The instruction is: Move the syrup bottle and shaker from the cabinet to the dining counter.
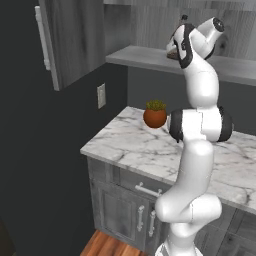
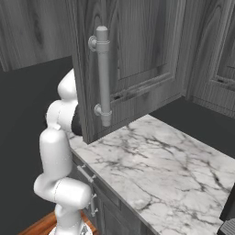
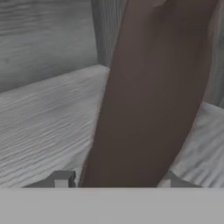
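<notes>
A dark brown syrup bottle (image 3: 148,96) stands on the grey shelf (image 3: 43,127) of the cabinet (image 1: 145,57) and takes up most of the hand view. My gripper (image 3: 116,179) has a fingertip to each side of the bottle's lower body, not yet shut on it. From the left base view the hand (image 1: 182,47) reaches onto the shelf and covers most of the syrup bottle (image 1: 173,54). The shaker is hidden. The dining counter is out of view.
The open cabinet door (image 1: 70,40) hangs to the left of the arm; in the right base view that door (image 2: 133,55) with its silver bar handle (image 2: 103,75) blocks the hand. Below lies a marble worktop (image 1: 130,145) with an orange plant pot (image 1: 155,116).
</notes>
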{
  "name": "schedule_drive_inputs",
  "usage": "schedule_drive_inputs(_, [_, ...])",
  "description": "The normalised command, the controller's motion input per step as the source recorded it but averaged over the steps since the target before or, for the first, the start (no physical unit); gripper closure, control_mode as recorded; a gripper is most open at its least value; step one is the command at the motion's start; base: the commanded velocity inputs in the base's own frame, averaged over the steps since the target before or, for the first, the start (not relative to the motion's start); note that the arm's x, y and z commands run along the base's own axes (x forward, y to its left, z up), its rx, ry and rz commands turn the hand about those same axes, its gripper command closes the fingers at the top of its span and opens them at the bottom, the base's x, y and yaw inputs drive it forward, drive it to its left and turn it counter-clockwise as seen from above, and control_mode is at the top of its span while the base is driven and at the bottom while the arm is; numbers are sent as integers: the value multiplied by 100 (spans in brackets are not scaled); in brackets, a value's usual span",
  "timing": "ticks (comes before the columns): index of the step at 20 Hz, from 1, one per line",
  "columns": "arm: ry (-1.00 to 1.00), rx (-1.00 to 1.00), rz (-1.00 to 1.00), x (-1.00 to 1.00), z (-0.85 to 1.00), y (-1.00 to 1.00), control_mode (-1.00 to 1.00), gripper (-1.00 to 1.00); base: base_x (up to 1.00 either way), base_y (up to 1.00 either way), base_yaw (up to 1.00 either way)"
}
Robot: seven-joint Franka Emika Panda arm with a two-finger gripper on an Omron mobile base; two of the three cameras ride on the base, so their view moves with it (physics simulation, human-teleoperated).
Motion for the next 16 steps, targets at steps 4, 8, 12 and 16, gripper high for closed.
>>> schedule_drive_inputs(4, [-21,8,1,2,-17,25,-100,100,0,0,0])
schedule_drive_inputs(8, [-19,3,0,4,-1,22,-100,100,0,0,0])
schedule_drive_inputs(12, [-3,0,0,0,-5,37,-100,100,0,0,0])
schedule_drive_inputs(16, [11,-7,0,-1,5,61,-100,100,0,0,0])
